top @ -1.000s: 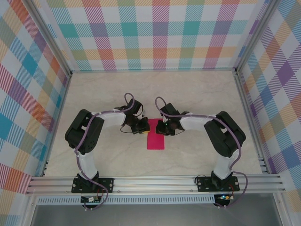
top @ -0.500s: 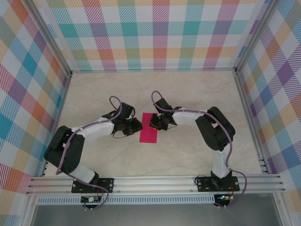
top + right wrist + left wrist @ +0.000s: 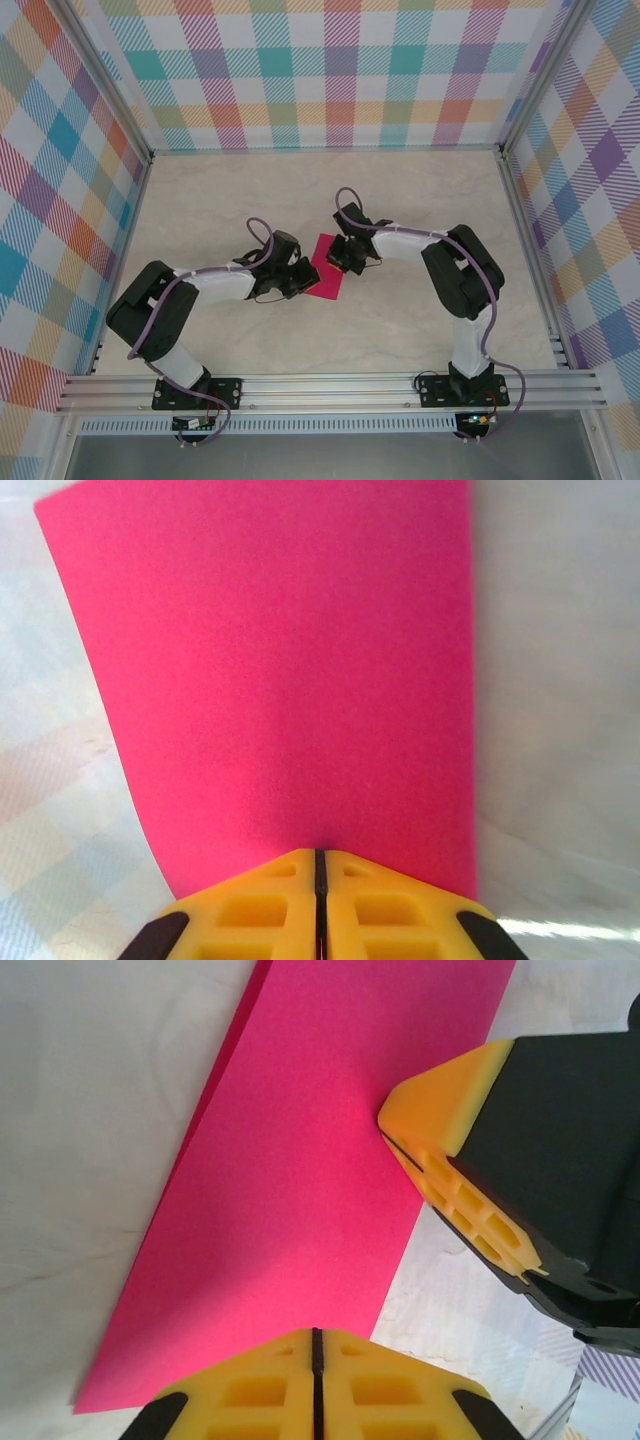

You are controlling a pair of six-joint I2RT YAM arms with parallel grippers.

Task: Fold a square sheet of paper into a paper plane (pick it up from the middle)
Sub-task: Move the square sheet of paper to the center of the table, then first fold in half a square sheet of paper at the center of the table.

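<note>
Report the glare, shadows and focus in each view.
Top external: even light, sharp, only faint shadows on the pale marbled table. Left wrist: thin magenta-pink paper sheet has crisp edges and its colour is heavily saturated. Right wrist: white glare streak on the table at lower right.

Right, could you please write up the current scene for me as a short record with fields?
paper: pink, folded double into a long rectangle, lying flat on the table
left tool: shut, tips at the paper's edge on its own side
right tool: shut, tips at the paper's edge on the opposite side
grip: unclear whether either tool pinches the paper or only presses on it
progress: no pointed plane shape yet
</note>
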